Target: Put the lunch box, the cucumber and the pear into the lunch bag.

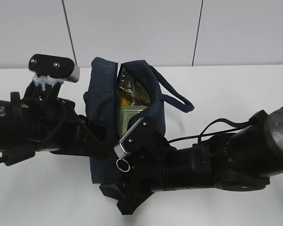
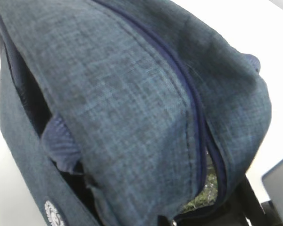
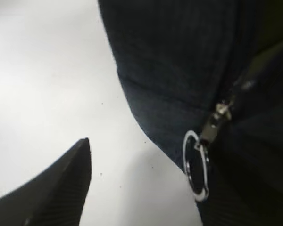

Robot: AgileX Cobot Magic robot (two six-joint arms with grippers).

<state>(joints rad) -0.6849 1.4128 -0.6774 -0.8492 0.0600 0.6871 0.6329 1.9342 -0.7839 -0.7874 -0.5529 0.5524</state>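
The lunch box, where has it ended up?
In the exterior view the lunch box sits inside the open lunch bag at the table's middle, its green lid showing just below something yellow and above the zipper ring.

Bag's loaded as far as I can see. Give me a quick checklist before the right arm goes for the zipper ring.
1. Lunch box inside the lunch bag: ok, its green lid shows through the opening.
2. Pear and cucumber inside: cannot tell; only something yellow above the box shows.
3. Zipper: not ok, the top gapes open.
4. Ring pull reachable: ok, it hangs free at the bag's near end, beside the right gripper.
5. Right jaws: ok, open, nothing held.
6. Left gripper steadying the bag: cannot tell; its jaws are hidden behind the fabric.
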